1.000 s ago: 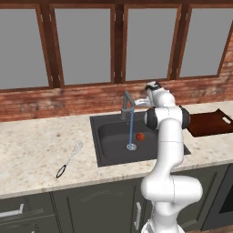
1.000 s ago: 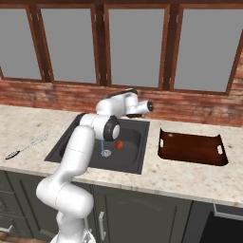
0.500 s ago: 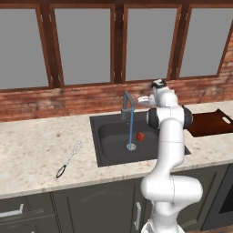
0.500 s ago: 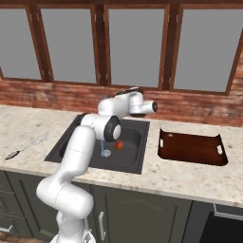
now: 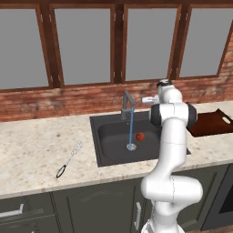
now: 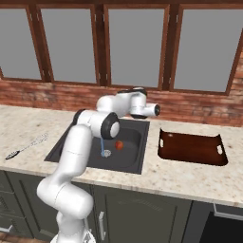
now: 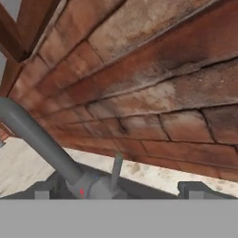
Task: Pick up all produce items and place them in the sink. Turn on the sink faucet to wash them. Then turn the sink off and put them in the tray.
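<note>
The two-finger gripper [image 7: 116, 191] stands spread wide, its dark tips either side of the dark grey metal faucet [image 7: 69, 172] with its thin upright lever, touching neither. Below and in front of the gripper, the small round red-orange fruit [image 5: 140, 136] lies in the matte black sink [image 5: 109, 150] beside the blue water stream [image 5: 131, 125].

A sink [image 5: 107, 152] sits in the middle of the tabletop [image 5: 32, 154], with the faucet [image 5: 127, 103] at its far edge. A round fruit [image 5: 140, 136] lies in the sink, just right of the drain [image 5: 131, 147]. A whisk [image 5: 69, 159] lies left of the sink; a tray [image 6: 191, 148] lies right of it. The hand [image 5: 146, 99] is just right of the faucet.
</note>
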